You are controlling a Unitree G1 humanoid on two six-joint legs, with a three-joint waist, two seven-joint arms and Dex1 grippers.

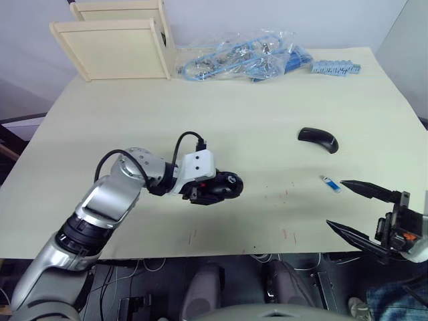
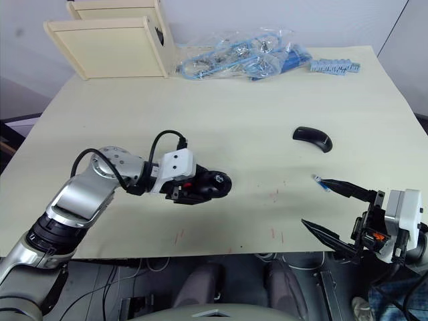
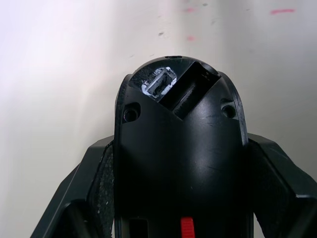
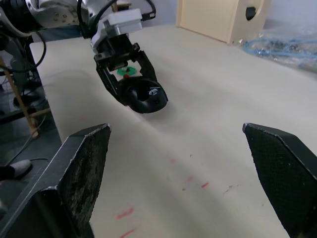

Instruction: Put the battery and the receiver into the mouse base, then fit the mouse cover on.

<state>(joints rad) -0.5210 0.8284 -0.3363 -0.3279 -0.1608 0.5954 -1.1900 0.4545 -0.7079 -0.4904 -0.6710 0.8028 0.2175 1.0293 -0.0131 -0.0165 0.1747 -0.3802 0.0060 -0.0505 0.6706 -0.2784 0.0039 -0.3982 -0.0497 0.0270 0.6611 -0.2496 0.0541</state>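
Black mouse base (image 1: 217, 186) clamped in left gripper (image 1: 212, 188), near left on table (image 1: 267, 107). Right gripper (image 1: 348, 205) spread wide, empty, near right. Tiny battery (image 1: 330, 184) just beyond; probably light, smooth, prone to rolling; best pinched across its middle. Glossy mouse cover (image 1: 318, 139) farther back.

I can't read any text, label, brand, number or sign here; the mouse base (image 3: 181, 158) in my left wrist view carries no legible marking either.
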